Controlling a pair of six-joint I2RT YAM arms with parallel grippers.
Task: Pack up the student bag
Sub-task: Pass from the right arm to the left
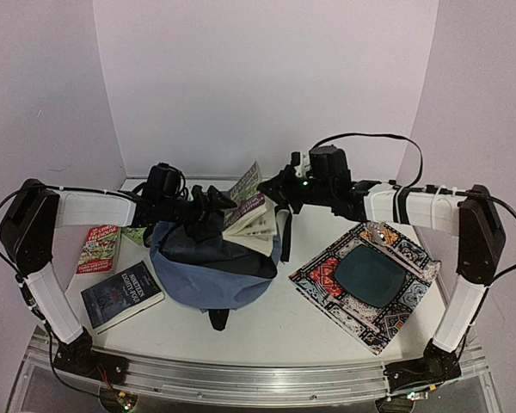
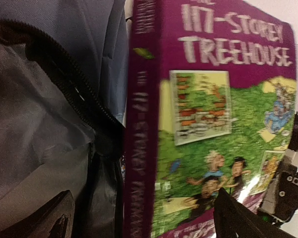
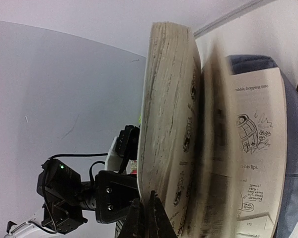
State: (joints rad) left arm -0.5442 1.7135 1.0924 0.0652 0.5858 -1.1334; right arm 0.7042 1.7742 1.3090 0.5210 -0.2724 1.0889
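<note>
The slate-blue student bag [image 1: 208, 274] lies in the middle of the table with its mouth toward the back. A purple and green paperback, the Treehouse book [image 1: 251, 213], stands tilted over that mouth with its pages fanned. My right gripper [image 3: 149, 210] is shut on the book's outer cover edge [image 3: 159, 148], coming from the right [image 1: 282, 191]. My left gripper [image 2: 143, 201] is open wide at the bag's zipped rim [image 2: 74, 84]. One finger [image 2: 49, 220] rests against the dark lining and the other [image 2: 238, 218] sits in front of the book's cover [image 2: 213, 109].
A dark book [image 1: 120, 295] and a red and green book [image 1: 99, 248] lie at the left of the table. A patterned cloth mat [image 1: 327, 284] with a dark teal centre lies at the right. White walls close the back and sides.
</note>
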